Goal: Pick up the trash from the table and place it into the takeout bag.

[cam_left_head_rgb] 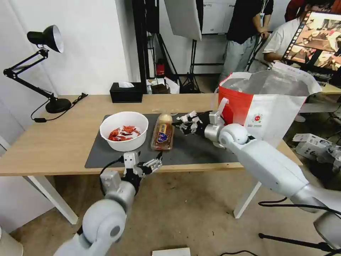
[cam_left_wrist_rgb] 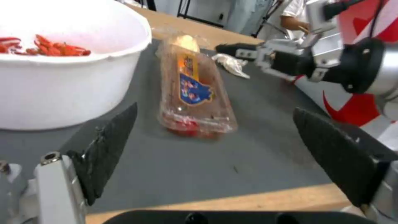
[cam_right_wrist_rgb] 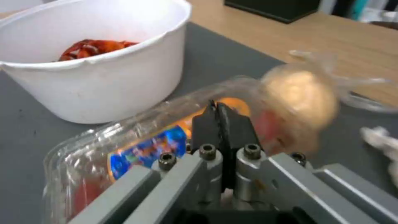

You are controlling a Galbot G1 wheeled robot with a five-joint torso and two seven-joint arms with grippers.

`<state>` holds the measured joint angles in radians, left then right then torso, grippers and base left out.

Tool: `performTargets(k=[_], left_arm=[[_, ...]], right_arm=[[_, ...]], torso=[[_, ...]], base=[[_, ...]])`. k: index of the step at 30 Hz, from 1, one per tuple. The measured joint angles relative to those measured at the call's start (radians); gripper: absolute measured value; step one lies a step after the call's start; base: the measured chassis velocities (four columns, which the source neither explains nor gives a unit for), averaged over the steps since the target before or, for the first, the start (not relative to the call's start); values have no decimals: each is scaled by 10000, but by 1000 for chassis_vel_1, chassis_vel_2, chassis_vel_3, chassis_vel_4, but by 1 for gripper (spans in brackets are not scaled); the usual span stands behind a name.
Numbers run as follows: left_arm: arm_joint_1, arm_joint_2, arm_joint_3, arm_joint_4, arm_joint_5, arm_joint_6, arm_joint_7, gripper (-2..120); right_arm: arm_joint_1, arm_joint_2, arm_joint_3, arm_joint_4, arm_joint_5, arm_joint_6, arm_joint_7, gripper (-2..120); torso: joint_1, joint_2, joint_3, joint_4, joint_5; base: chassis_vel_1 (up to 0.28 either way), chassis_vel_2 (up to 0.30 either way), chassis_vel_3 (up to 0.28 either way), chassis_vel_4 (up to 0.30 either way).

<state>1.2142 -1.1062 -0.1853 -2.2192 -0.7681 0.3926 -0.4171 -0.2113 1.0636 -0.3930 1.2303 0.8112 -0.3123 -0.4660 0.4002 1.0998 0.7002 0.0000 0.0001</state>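
Clear plastic tray (cam_left_head_rgb: 162, 134) lies lengthwise on the dark grey mat (cam_left_head_rgb: 199, 151) of the table (cam_left_head_rgb: 46, 142), just right of the white bowl (cam_left_head_rgb: 124, 130) of red crayfish shells (cam_left_head_rgb: 123, 133); the wrapped bun (cam_left_head_rgb: 164, 117) sits at the tray's far end. Right gripper (cam_left_head_rgb: 179, 125) is over the mat just right of the tray's far half, fingers pressed together with nothing between them. Left gripper (cam_left_head_rgb: 157, 161) hovers at the near table edge, in front of the bowl and tray, jaws spread wide and empty. Takeout bag (cam_left_head_rgb: 270, 103) stands at the right end of the table, mouth open. Left wrist view adds 1 item hidden in the head view: crumpled tissue (cam_left_wrist_rgb: 232, 64) on the mat beside the right gripper (cam_left_wrist_rgb: 226, 49). Right wrist view confirms the closed fingertips (cam_right_wrist_rgb: 218, 119) clear of the tray's (cam_right_wrist_rgb: 136, 149) side, bun (cam_right_wrist_rgb: 299, 99) just beyond.
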Motion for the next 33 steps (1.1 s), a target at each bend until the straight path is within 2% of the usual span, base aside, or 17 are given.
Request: performTargets(k=[5, 11, 17, 23, 33], left_arm=[[97, 130, -170, -127, -106, 98, -40, 100], [-16, 143, -163, -69, -180, 244, -92, 100], [-788, 80, 146, 430, -657, 545, -439, 100], [-2112, -110, 771, 1515, -1625, 930, -1133, 100], [-2832, -185, 983, 2207, -2259, 1071, -1411, 100]], right_arm=[[606, 616, -412, -809, -133, -45, -361, 0], [893, 773, -757, -1115, -198, -142, -489, 0], [1161, 773, -1154, -1339, -268, -238, -663, 0], [1381, 693, -1436, -1504, -386, -387, -870, 0], [1376, 710, -1442, -1681, -699, -430, -1117, 0]], torso=[[-2, 1, -2, 2, -2], [-3, 1, -2, 2, -2], [-2, 1, -2, 0, -1], [-1, 1, -1, -1, -1], [-2, 1, -2, 0, -1]], base=[[0, 0, 0, 0], [0, 0, 0, 0], [0, 0, 0, 0], [0, 0, 0, 0], [0, 0, 0, 0]])
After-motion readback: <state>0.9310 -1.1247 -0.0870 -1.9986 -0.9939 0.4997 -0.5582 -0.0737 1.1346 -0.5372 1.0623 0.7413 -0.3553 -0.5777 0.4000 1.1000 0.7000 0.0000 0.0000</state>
